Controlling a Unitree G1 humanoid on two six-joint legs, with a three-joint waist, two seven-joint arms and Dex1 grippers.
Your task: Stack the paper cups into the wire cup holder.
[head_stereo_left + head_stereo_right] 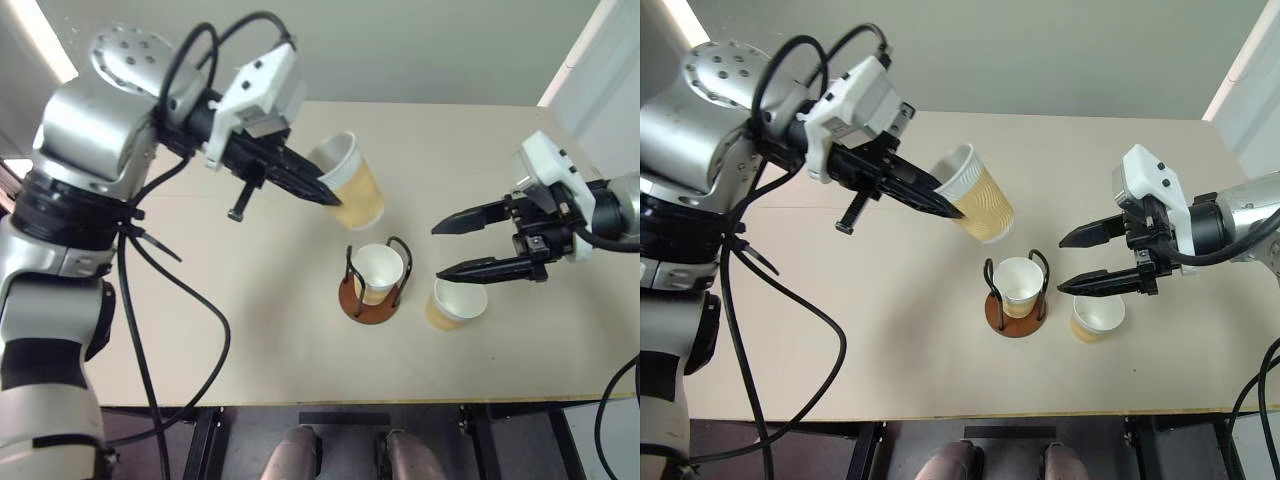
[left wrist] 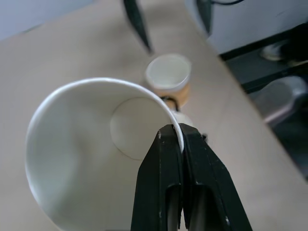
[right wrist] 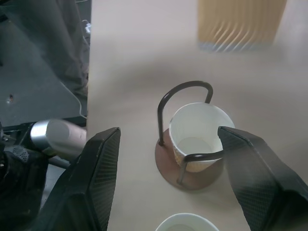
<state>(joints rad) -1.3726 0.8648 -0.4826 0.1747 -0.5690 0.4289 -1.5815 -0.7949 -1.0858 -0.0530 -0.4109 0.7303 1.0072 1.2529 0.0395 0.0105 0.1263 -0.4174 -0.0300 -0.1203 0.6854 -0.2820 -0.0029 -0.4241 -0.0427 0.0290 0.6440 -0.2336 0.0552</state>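
Plainly tan-ribbed paper cups, white inside, seemingly alike

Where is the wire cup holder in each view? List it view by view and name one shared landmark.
Left eye view: wire cup holder, lower centre, a cup inside.
Right eye view: lower centre, left of the loose cup.
Left wrist view: mostly hidden behind the held cup's rim.
Right wrist view: centre, between the right claw's fingers.
Shared landmark: the cup in the holder.
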